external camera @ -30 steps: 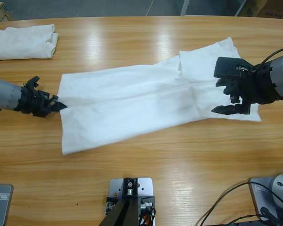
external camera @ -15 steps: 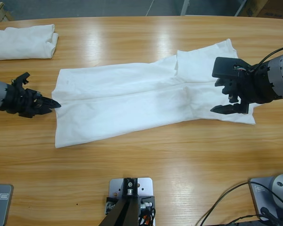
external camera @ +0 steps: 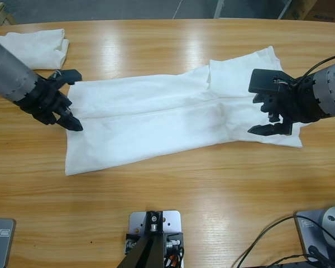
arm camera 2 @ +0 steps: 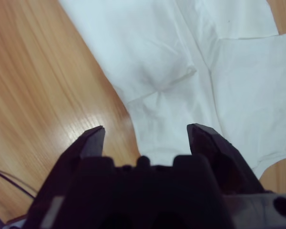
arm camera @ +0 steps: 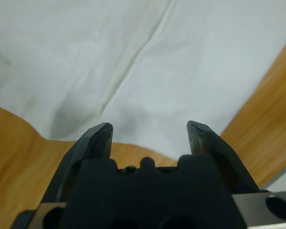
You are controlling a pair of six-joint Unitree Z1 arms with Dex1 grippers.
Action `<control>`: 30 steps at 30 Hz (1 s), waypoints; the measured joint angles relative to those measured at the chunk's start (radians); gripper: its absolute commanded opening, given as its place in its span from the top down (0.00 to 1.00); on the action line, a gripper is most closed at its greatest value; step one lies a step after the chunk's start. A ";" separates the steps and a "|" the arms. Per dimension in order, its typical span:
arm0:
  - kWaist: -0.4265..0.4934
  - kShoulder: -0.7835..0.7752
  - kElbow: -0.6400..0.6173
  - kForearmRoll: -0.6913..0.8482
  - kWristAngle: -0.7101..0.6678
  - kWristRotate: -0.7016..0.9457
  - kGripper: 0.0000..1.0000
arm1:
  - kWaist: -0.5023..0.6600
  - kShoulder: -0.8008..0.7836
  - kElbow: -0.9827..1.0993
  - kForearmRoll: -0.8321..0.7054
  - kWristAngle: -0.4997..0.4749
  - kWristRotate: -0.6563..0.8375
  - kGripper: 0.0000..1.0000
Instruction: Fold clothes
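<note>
Two white garments (external camera: 173, 120) (external camera: 30, 47), two arms (external camera: 14, 78) (external camera: 324, 92)

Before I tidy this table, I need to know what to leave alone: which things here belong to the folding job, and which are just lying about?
In the job:
T-shirt, folded into a long strip mid-table
left gripper, open at its left edge
right gripper, open over its right end

Lying about:
folded white cloth, at the table's far left corner, touched by neither gripper
</note>
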 measured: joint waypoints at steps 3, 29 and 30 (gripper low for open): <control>-0.028 0.062 -0.034 0.034 0.028 0.047 0.39 | 0.000 0.004 0.000 0.000 0.000 0.000 0.29; -0.047 0.180 -0.123 0.100 0.125 0.058 0.44 | 0.000 0.024 0.002 -0.015 0.000 0.000 0.29; -0.047 0.184 -0.123 0.100 0.122 0.058 0.47 | 0.000 0.026 0.002 -0.016 0.000 0.000 0.29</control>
